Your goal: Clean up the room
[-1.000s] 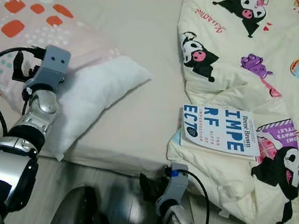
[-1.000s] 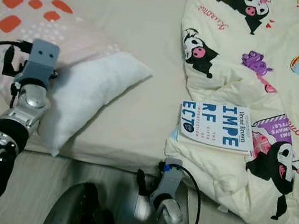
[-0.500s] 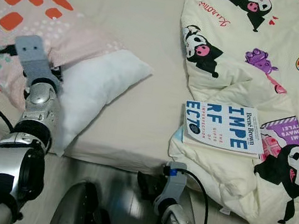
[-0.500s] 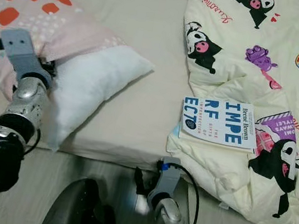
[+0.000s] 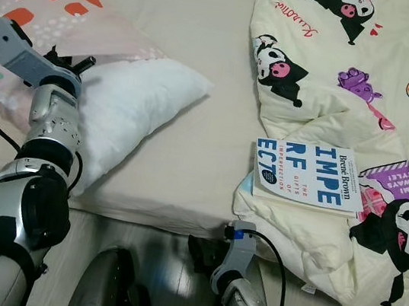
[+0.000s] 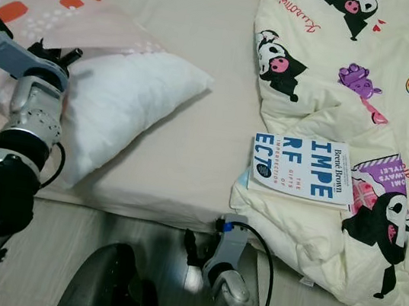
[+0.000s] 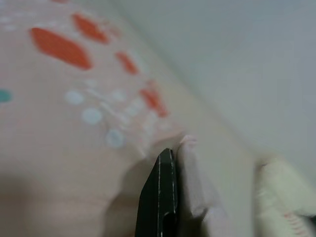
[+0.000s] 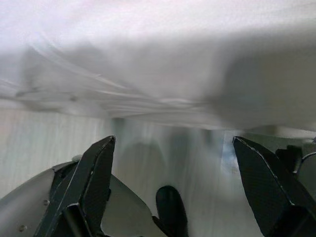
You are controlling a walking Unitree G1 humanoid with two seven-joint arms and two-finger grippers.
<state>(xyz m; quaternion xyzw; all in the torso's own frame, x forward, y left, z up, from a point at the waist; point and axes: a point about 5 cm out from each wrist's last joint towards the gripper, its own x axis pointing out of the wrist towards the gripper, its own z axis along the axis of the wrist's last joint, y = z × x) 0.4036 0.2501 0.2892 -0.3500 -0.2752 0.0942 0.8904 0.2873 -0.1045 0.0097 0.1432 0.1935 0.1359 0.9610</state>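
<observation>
Silver jointed arms — grey wrist blocks, black looping cables, black fingers.

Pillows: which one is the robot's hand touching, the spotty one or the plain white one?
The spotty pink pillowcase with orange patches. The left gripper pinches its edge; the plain white pillow lies beside it, poking out of it.

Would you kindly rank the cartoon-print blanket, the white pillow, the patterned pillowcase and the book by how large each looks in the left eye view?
1. cartoon-print blanket, by far the largest, though cut off by the frame.
2. white pillow and patterned pillowcase: they look alike; the case is partly cropped and covered by the left gripper, so no ranking.
3. book, smallest.
</observation>
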